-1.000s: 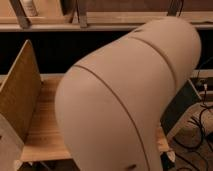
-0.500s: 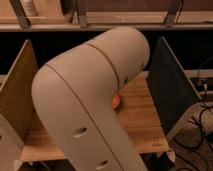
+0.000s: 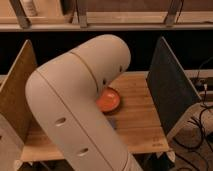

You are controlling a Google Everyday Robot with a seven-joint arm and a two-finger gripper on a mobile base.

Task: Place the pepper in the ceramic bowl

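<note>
Camera view: arm (image 3: 75, 110) hides the claw; ceramic bowl (image 3: 111, 102) sits on table (image 3: 137, 122).

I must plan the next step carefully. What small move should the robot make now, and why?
Probably shift the arm aside a little to uncover the table. The arm fills much of the view; only part of the ceramic bowl shows beside it, the pepper is not visible, and the gripper is out of view, so any reach now would likely be blind.

No text can be read; the gripper is out of view.
</note>
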